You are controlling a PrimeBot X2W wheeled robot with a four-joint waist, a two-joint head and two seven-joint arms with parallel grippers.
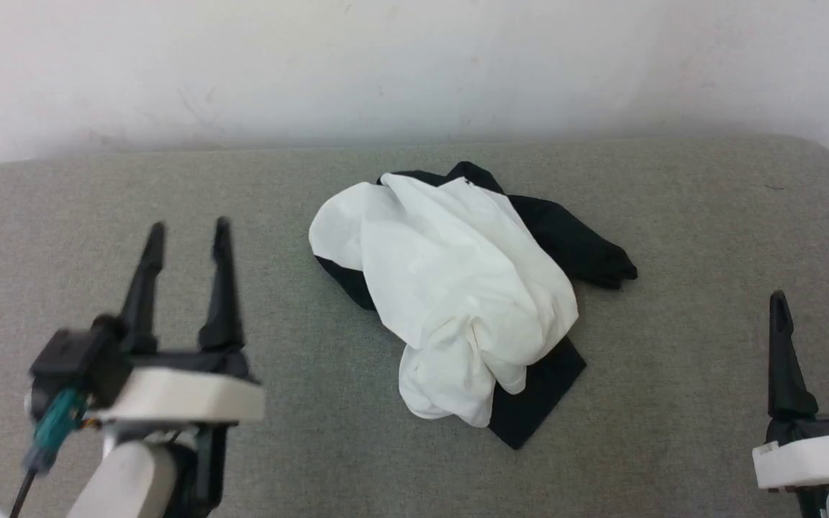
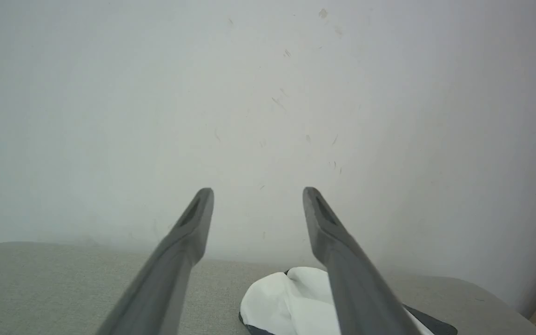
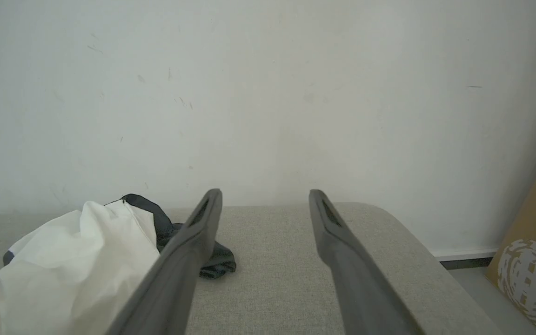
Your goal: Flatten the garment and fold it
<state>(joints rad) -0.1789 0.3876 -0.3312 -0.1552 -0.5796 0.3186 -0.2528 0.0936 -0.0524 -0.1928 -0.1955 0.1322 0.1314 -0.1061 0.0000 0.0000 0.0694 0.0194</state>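
Nothing of the job looks done yet from my seat: the shirt (image 1: 450,288) lies in a crumpled heap, neither flattened nor folded. As I judge it, everything is left to do: pull the heap open, spread it flat, smooth it, then make the folds.

The shirt sits about mid-bench (image 1: 673,216), a little toward the far side. It lies between the two claws and well apart from both. The white body is bunched on top in soft rolls and deep creases, with a thick lump sagging toward the near edge. Black cloth pokes out around it: a sleeve trailing off to the right, a strip at the far edge that may be the collar, a dark edge on the left, and a flat black corner at the near right. I see no chest print; it may be turned under. I can't pick out the hem or the shoulders in this tangle.

The left claw (image 1: 190,224), at the near left, has its fingers spread with nothing between them. The right claw (image 1: 810,296), at the near right, is likewise agape and empty.
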